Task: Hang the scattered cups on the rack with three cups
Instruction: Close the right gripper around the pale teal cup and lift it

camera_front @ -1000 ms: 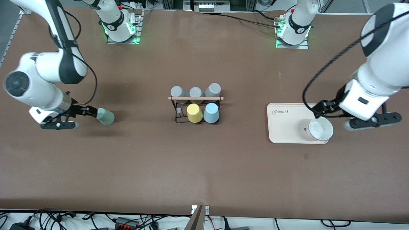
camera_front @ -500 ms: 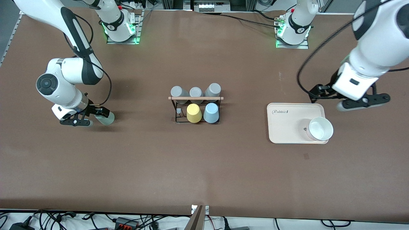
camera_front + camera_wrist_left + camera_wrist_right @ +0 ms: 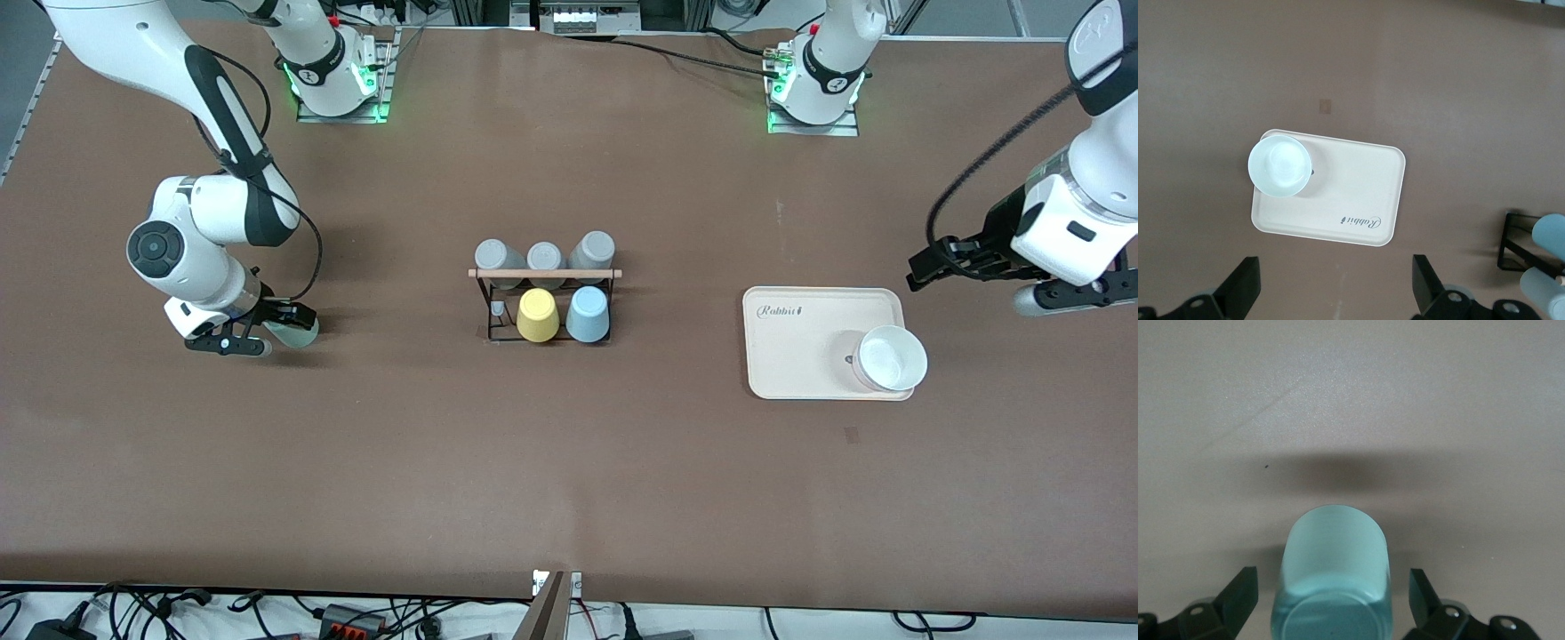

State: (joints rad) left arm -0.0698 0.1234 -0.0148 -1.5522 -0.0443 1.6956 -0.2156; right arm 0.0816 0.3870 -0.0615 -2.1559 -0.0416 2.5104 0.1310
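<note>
A pale mint-green cup [image 3: 300, 332] lies on its side on the table toward the right arm's end. My right gripper [image 3: 283, 326] is low around it, open, with a finger on each side and a gap to the cup. In the right wrist view the cup [image 3: 1335, 567] lies between the fingers [image 3: 1238, 595]. The black wire rack [image 3: 494, 327] with its wooden rod [image 3: 544, 274] stands mid-table. A light blue cup [image 3: 588, 314] sits on it beside a yellow cup [image 3: 539, 316]. My left gripper [image 3: 925, 267] is open and empty, over the table by the tray's corner.
Three grey cups [image 3: 545, 257] sit along the rack's row farther from the front camera. A white bowl [image 3: 891, 359] stands on a cream tray [image 3: 800, 347] toward the left arm's end. The left wrist view shows the tray [image 3: 1351, 200], the bowl [image 3: 1279, 165] and the rack's edge [image 3: 1511, 247].
My right gripper has closed in on the mint cup and now straddles it. My left gripper has left the bowl and tray and moved out toward the left arm's end.
</note>
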